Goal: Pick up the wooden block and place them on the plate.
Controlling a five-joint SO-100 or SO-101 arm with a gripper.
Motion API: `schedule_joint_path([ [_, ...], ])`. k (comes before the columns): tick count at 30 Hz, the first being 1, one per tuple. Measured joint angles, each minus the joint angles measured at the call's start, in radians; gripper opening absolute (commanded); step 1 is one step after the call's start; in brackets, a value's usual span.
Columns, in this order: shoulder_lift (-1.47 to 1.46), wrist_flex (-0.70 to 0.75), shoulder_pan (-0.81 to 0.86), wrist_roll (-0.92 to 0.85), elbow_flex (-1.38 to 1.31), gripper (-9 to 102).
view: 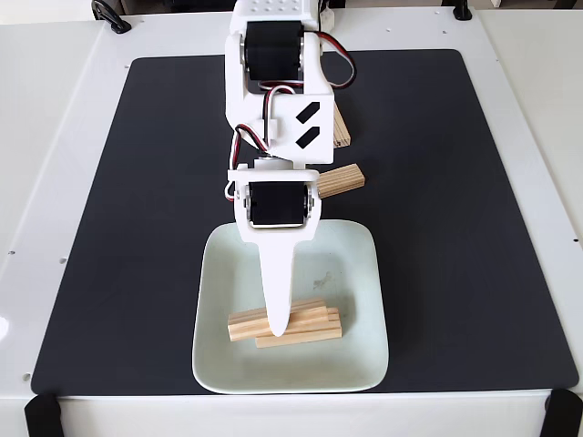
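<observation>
High fixed view, facing the arm (273, 100).

Light-tan striped wooden blocks (284, 326), pale mint plate (355, 273), black mat (437, 182), white desk (46, 137), white gripper (277, 326).

White arm (273, 82), black servos, red-black-white cables.
</observation>
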Motion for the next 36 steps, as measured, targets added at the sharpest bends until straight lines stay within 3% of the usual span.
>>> schedule_joint_path([
  [36, 0.000, 0.000, -0.020, 0.000, 0.037, 0],
])
